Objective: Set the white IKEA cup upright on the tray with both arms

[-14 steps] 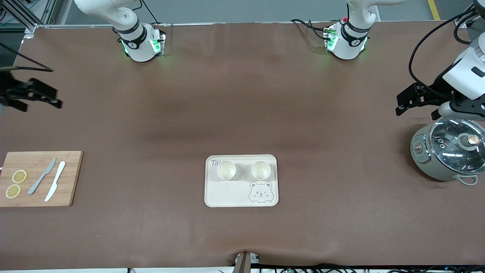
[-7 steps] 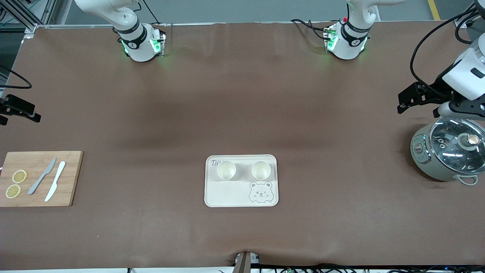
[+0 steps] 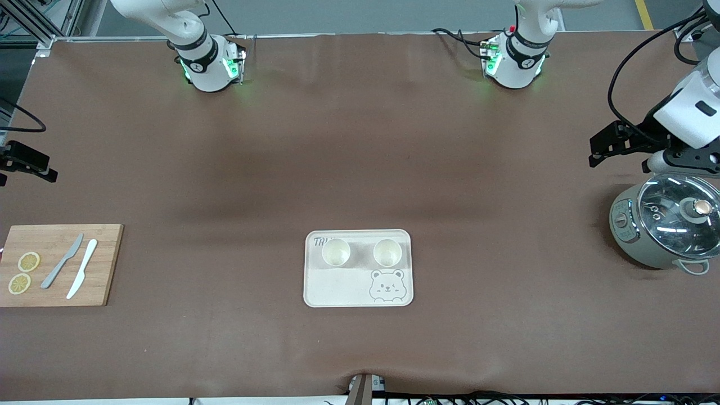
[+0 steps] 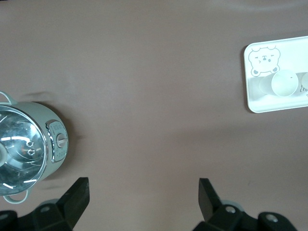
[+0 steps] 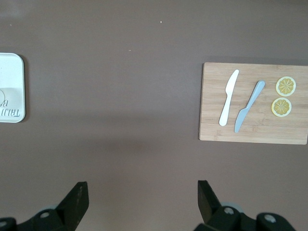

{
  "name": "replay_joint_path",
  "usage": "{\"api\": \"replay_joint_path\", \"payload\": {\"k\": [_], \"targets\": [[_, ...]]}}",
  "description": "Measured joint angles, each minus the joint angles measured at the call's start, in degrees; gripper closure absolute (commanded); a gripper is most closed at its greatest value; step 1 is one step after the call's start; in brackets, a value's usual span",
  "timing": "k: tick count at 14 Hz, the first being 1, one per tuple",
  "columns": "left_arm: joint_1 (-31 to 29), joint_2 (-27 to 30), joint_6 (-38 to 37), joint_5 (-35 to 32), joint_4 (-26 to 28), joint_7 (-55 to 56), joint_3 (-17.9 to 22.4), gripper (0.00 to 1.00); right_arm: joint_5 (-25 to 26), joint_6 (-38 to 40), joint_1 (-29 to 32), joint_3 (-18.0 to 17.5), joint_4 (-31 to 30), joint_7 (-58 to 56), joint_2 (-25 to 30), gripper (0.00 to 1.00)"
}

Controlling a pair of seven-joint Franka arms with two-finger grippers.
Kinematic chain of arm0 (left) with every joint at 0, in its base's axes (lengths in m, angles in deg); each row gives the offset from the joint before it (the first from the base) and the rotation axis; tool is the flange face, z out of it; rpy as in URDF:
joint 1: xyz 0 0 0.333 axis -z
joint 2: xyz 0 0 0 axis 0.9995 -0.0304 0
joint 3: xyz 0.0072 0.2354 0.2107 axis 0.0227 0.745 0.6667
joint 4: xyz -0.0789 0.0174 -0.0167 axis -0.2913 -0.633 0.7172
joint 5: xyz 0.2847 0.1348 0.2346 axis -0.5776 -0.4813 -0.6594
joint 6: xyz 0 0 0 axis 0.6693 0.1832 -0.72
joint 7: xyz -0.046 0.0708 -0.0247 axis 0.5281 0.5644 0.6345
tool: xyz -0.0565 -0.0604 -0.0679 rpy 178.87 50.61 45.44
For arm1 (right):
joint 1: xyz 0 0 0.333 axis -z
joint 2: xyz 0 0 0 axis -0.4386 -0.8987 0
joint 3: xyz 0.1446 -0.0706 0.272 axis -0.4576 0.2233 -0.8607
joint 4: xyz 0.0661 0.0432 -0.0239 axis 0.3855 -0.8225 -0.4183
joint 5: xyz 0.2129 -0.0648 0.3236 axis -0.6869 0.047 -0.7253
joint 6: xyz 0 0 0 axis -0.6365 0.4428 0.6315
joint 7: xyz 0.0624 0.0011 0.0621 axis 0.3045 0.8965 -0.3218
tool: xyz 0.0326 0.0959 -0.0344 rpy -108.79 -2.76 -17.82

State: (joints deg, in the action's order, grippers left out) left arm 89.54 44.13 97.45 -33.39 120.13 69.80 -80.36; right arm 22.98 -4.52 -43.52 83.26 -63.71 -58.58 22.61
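- Since a second ago, my right gripper (image 3: 25,163) has drawn back to the tabletop's edge at the right arm's end, above the bare tabletop (image 3: 360,140); its jaws stand apart and empty.
- My left gripper (image 3: 610,147) hangs just beside the lidded pot (image 3: 666,228), jaws apart, holding nothing.
- Two white cups (image 3: 336,252) (image 3: 387,252) stand upright on the tray (image 3: 337,289), side by side, above the bear face as the front camera sees it.
- I judge the placing done and both arms withdrawn and at rest; the next move calls only for parking clear.
- Wooden board (image 3: 56,264) with knives and lemon slices sits untouched.
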Motion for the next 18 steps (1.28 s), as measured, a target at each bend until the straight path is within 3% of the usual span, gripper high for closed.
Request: {"api": "replay_joint_path", "payload": {"k": [18], "targets": [[-0.09,0.00,-0.15,-0.14,0.00,0.00,0.22,0.00,4.25,-1.32,-1.52,-0.36,0.53,3.14,0.00,0.00]]}}
